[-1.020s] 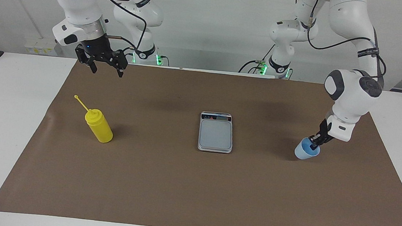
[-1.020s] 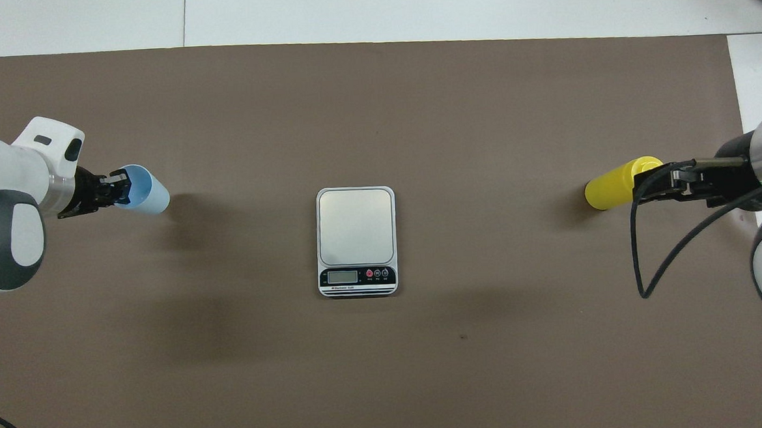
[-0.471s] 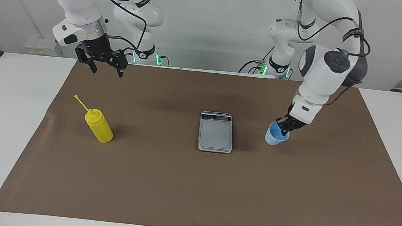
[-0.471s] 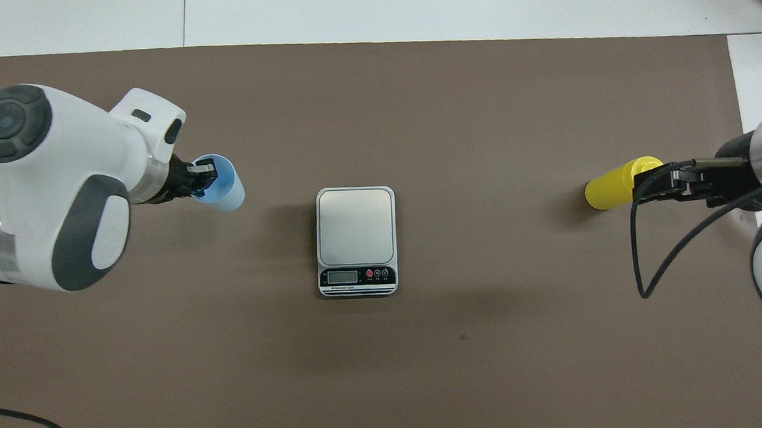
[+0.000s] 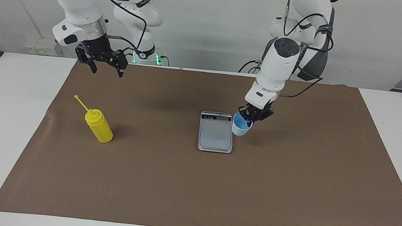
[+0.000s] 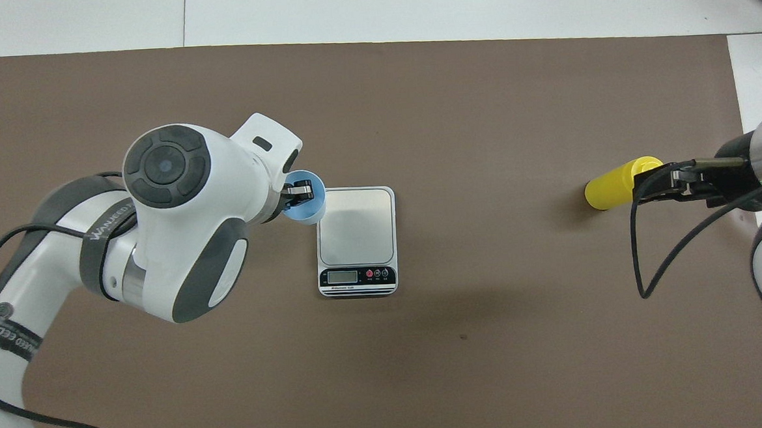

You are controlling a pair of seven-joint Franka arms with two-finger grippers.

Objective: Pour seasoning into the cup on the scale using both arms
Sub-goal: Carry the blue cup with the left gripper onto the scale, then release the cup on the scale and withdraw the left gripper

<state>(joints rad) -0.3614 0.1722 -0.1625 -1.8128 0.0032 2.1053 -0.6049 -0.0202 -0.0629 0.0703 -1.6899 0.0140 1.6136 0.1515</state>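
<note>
Facing view shows the seasoning (image 5: 99,127) standing whole on the brown mat (image 5: 165,182), nozzle and all, with the right gripper (image 5: 104,69) hanging well above it, jaws spread; the overhead view hides the bottle's top under that gripper. Bare mat lies between bottle and scale (image 5: 216,132), which sits mid-desk. The left gripper (image 5: 250,118) pinches the rim of the cup (image 5: 240,125), one finger inside, holding it over the scale's edge toward the left arm's end.
</note>
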